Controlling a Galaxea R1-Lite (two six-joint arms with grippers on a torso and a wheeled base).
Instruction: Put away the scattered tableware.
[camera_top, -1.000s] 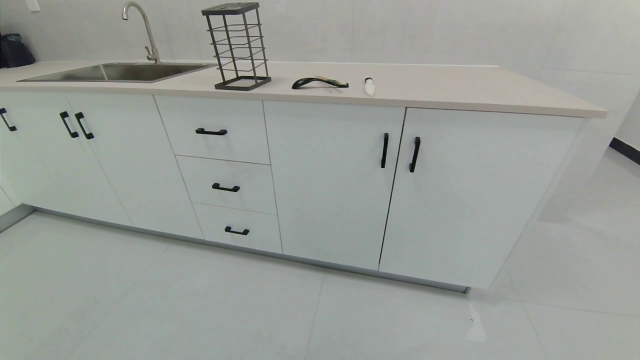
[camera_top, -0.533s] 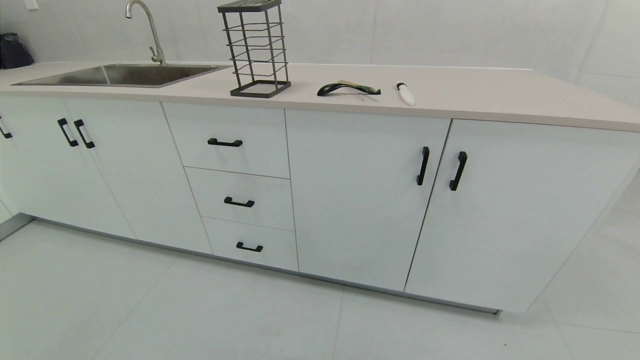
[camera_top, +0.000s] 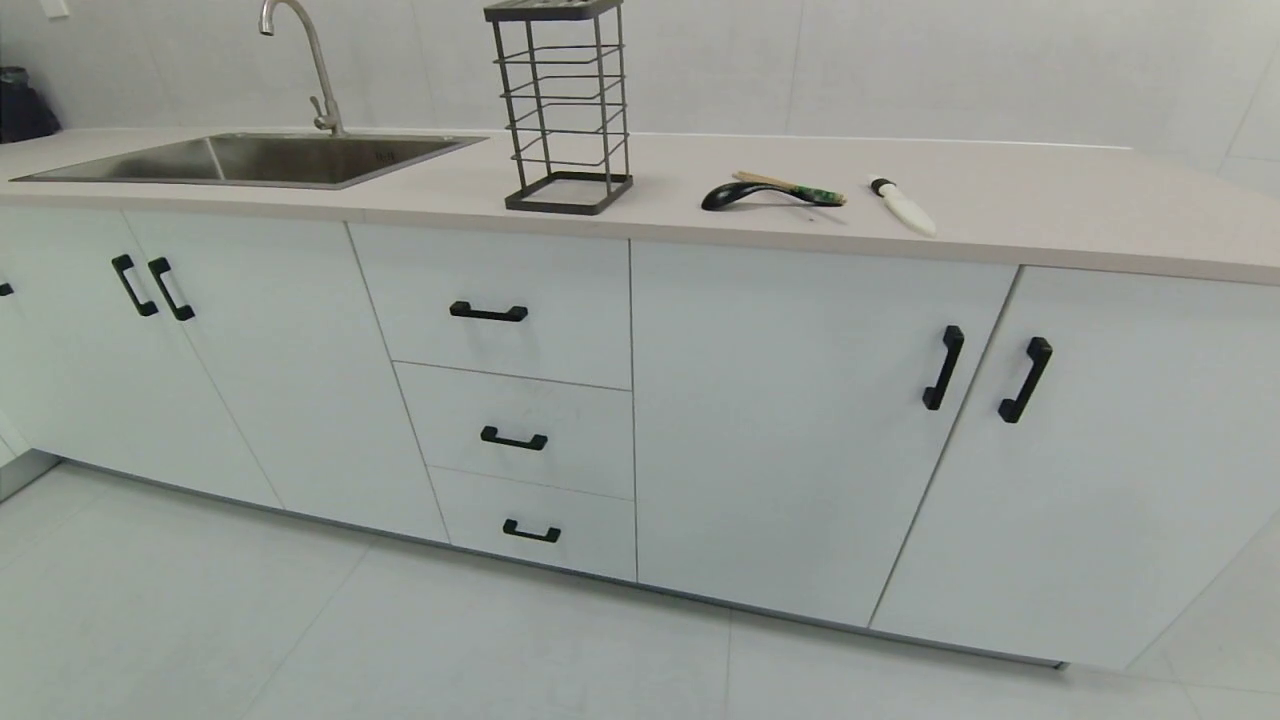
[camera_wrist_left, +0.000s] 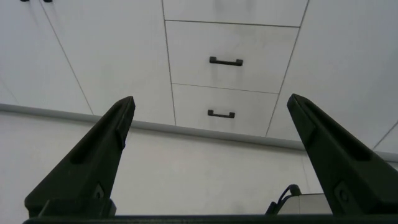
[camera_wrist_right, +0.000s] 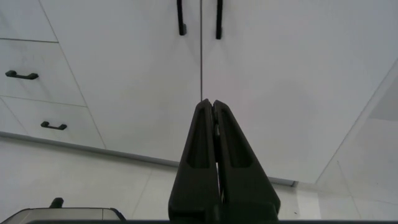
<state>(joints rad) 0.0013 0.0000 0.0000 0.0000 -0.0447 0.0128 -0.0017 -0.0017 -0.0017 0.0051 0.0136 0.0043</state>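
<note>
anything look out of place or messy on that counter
Yes. A black spoon, wooden chopsticks lying along its handle, and a white utensil lie loose on the countertop, to the right of the upright wire rack rather than in it. Nothing looks spilled or damaged; the drawers and cabinet doors are shut.

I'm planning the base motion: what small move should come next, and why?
Probably drive closer to the counter, toward the spoon, chopsticks and white utensil lying beside the rack. Both wrist views face the cabinets low down, so the open left gripper and shut right gripper seem too far away to reach them.
</note>
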